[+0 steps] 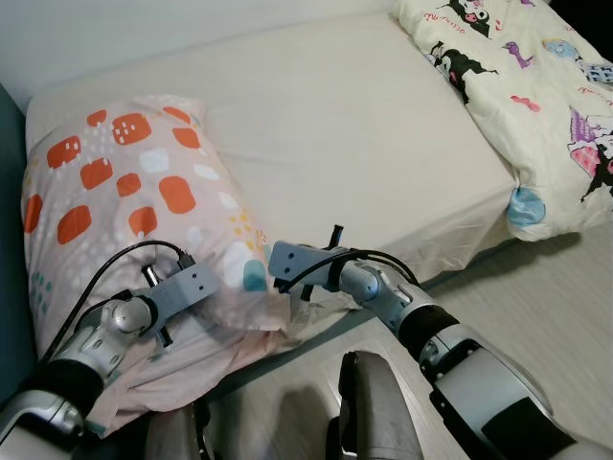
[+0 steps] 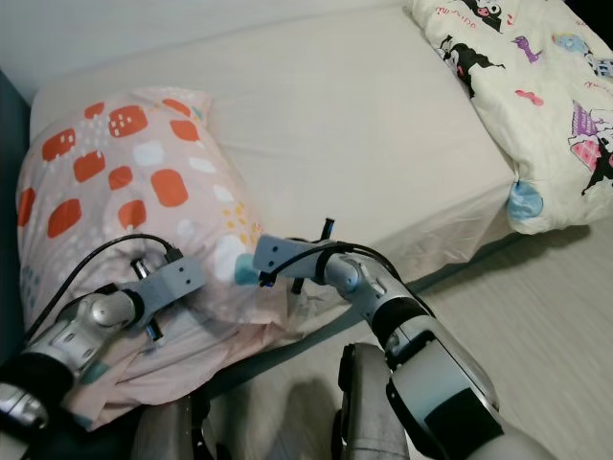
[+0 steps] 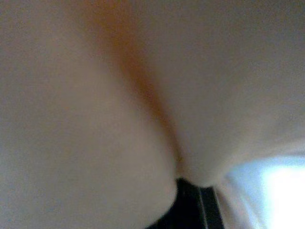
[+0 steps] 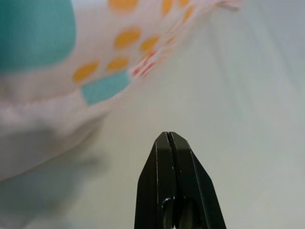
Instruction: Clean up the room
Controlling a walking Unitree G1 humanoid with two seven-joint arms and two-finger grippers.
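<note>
1. This is a bedroom in a home: a bed with a plain cream sheet takes up most of the space.
2. A pink pillow patterned with orange, white and blue patches lies at one end of the bed.
3. A cream quilt printed with cartoon figures is bunched at the other end, hanging over the mattress edge.
4. Pale wood-look floor runs alongside, and a light wall stands behind.
</note>
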